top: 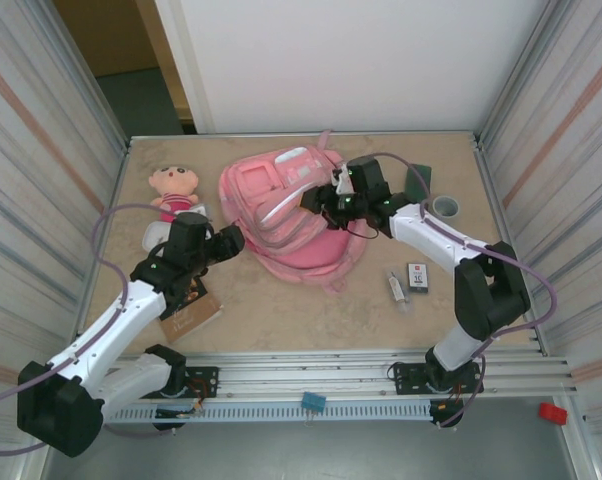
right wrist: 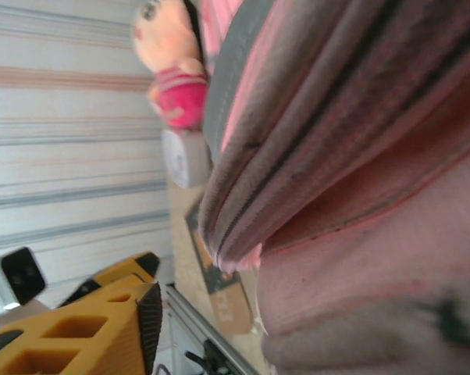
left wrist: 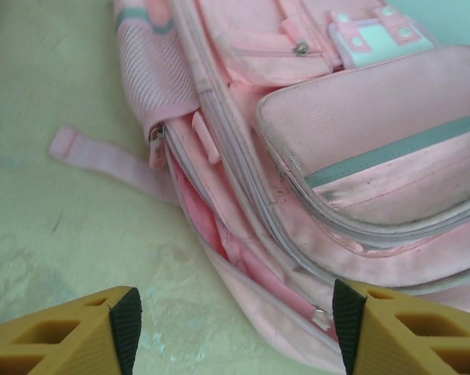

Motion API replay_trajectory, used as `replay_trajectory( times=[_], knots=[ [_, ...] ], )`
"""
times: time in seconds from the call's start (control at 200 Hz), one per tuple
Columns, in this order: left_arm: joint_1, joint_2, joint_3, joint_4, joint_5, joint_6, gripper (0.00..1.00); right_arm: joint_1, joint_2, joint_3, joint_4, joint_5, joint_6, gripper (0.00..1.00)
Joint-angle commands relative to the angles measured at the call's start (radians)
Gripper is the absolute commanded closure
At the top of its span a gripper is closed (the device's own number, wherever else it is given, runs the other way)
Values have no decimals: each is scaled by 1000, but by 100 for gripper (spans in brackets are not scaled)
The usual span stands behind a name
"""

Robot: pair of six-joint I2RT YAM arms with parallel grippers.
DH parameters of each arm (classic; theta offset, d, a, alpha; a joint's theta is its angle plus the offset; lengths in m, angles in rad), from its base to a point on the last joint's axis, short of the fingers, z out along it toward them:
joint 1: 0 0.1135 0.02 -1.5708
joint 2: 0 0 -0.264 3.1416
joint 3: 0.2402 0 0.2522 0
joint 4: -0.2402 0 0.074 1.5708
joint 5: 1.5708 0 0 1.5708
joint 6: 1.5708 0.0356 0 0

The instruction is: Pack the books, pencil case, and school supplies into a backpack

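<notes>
Beige tabletop (top: 281, 310), ribbed metal walls (top: 41, 170), white back panel (top: 361, 60). Left gripper (left wrist: 235, 332) at pink backpack's (top: 271, 190) left edge, jaws wide, empty; right gripper (top: 313, 200) at its right, spread unclear.

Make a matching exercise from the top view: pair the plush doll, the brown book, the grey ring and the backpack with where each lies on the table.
Things:
1. plush doll
2. brown book
3. grey ring
4. backpack

Places on the table, top view:
A. middle, toward the far edge
B. far right
C. near left
D. far left

Pairs: 1-D, 2-C, 3-B, 4-A
</notes>
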Motion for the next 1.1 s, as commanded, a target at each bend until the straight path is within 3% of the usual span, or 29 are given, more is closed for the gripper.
replay_trajectory(
  times=[0.0, 0.21, 0.496, 0.646, 0.782, 0.907, 1.092],
  knots=[
    [6, -2, -8, -85, -23, -76, 33, 51, -11, -17, -183, 65, 32, 41],
    [12, -8, 17, -206, -61, -168, 30, 64, -73, -99, -269, 83, 54, 36],
    [112, -6, -29, -209, 49, -201, 28, 64, -187, -156, -429, 73, 1, 35],
    [114, 4, -24, -197, 63, -190, 28, 92, -243, -67, -452, 122, -100, 38],
    [114, 10, -22, -175, 66, -172, 28, 95, -148, 27, -351, 151, -161, 40],
    [114, 13, -20, -127, 141, -138, 28, 81, 10, 113, -256, 191, -183, 41],
    [115, 1, -16, -148, 109, -116, 27, 48, 174, 76, -26, 188, -128, 43]
  ],
)
